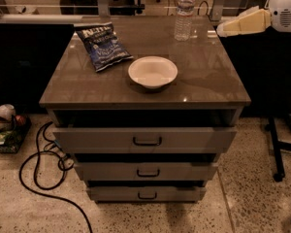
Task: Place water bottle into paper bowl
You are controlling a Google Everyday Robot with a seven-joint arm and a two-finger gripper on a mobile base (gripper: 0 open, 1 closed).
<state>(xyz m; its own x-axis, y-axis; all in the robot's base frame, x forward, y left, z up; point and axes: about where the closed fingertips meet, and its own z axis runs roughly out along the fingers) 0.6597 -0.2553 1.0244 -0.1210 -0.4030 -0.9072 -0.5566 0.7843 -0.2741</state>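
Note:
The water bottle (185, 12), clear with a white cap, stands upright at the far right of the brown cabinet top (203, 76). The off-white paper bowl (153, 72) sits empty near the middle of the top, in front of and left of the bottle. My gripper (223, 30), cream-coloured, reaches in from the right edge well above the height of the bottle's base, a little to the right of the bottle and apart from it. It holds nothing that I can see.
A dark blue chip bag (103, 46) lies at the back left of the top. Three drawers (146, 141) below stand partly pulled out. A black cable (36, 171) loops on the floor at left. A stand leg (276, 152) is at right.

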